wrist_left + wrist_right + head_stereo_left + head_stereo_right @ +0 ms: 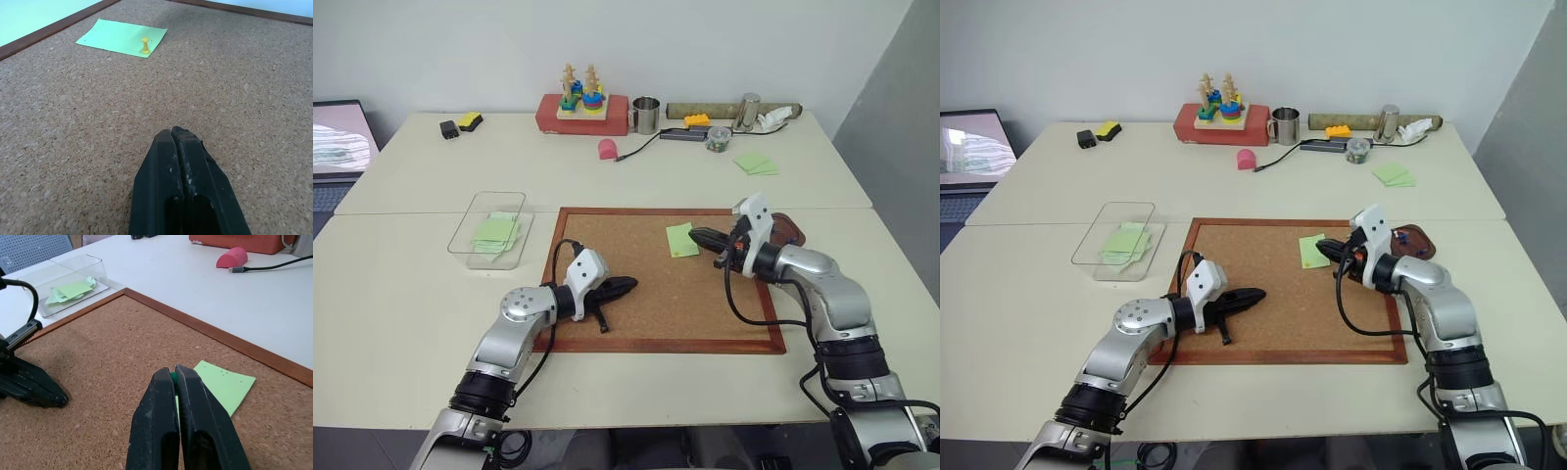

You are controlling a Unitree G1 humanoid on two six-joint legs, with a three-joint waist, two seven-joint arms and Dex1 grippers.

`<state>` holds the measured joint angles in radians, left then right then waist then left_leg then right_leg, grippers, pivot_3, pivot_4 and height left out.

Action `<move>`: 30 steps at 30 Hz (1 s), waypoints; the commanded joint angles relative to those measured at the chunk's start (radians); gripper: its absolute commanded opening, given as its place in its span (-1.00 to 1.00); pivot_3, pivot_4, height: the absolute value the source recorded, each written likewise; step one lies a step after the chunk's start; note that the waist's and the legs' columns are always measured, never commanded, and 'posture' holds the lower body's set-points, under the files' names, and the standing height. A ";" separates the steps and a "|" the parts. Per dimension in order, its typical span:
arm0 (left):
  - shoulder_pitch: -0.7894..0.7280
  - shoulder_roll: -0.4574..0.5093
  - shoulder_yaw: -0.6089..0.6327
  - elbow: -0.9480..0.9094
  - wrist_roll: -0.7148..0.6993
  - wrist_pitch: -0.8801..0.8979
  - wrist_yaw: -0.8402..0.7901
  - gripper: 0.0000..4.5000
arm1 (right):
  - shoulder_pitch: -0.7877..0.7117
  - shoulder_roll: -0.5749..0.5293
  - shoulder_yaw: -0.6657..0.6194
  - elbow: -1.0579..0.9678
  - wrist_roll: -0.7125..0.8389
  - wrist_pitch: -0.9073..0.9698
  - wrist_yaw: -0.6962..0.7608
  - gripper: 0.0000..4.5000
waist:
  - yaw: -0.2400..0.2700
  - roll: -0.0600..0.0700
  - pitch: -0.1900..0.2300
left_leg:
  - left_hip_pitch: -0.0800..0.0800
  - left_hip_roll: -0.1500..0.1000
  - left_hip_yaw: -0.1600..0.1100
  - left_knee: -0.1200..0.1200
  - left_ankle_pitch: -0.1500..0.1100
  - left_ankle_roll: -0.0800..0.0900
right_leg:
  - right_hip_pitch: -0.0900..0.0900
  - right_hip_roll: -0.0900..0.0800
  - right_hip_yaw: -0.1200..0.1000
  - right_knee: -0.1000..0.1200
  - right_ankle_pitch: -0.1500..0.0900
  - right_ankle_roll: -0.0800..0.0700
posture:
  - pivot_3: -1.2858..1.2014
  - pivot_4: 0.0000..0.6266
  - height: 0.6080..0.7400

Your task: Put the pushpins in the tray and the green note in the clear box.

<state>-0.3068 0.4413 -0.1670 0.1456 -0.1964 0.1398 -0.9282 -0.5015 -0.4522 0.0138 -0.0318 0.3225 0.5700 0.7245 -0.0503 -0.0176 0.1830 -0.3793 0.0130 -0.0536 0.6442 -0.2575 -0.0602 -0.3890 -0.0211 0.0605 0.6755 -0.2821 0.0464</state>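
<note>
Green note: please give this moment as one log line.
green note: on cork board, yellow pushpin in it | right jaws: shut on green pushpin | left jaws: shut

Both arms are built of rounded silver-grey metal segments joined by black bands at the joints. Each wrist carries a white angular camera housing, and a thin black cable loops loosely from it back along the forearm. The left gripper (625,286) and right gripper (697,235) have matte black, tapered fingers, scuffed with pale flecks.
</note>
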 commanded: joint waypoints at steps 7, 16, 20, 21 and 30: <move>0.046 0.011 -0.042 0.040 0.037 0.023 -0.011 -1.00 | 0.051 -0.261 -0.035 0.094 -0.240 -0.167 -0.086 -0.98 | 0.000 0.000 0.000 | 0.000 0.000 0.001 -0.001 0.000 0.000 | 0.000 0.000 0.001 -0.001 0.000 0.000 | 0.03 -0.52 1.00; 0.028 0.008 -0.048 0.063 0.042 0.011 -0.018 -1.00 | 0.025 -0.249 -0.022 0.251 -0.325 -0.233 -0.162 -0.98 | 0.000 0.000 0.000 | 0.000 0.000 0.001 0.000 0.000 0.000 | 0.000 0.000 0.002 -0.001 -0.002 0.003 | 0.03 -0.52 1.00; 0.025 0.008 -0.049 0.068 0.043 0.007 -0.016 -1.00 | 0.006 -0.239 -0.016 0.306 -0.343 -0.260 -0.176 -0.90 | 0.000 0.000 0.000 | 0.000 0.000 0.001 0.000 0.000 0.000 | 0.000 0.000 0.002 -0.001 -0.001 0.003 | 0.03 -0.52 1.00; 0.026 0.008 -0.049 0.068 0.044 0.006 -0.016 -1.00 | 0.002 -0.237 -0.017 0.318 -0.345 -0.266 -0.179 -0.80 | 0.000 0.000 0.000 | 0.001 0.000 0.002 0.000 0.000 0.000 | 0.000 0.000 0.002 -0.001 -0.001 0.003 | 0.03 -0.52 1.00; 0.033 0.011 -0.045 0.064 0.043 0.006 -0.012 -1.00 | -0.018 -0.227 -0.031 0.339 -0.331 -0.273 -0.167 -0.05 | 0.000 0.000 0.000 | 0.001 0.000 0.002 0.000 0.000 0.000 | 0.001 0.000 0.002 -0.001 0.000 0.000 | 0.03 -0.52 1.00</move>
<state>-0.3120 0.4438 -0.1701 0.1579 -0.1947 0.1228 -0.9302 -0.4944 -0.6687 0.0129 0.3234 -0.0170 0.3118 0.5553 -0.0500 -0.0172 0.1828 -0.3786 0.0128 -0.0521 0.6442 -0.2577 -0.0599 -0.3885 -0.0210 0.0622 0.6747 -0.2822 0.0464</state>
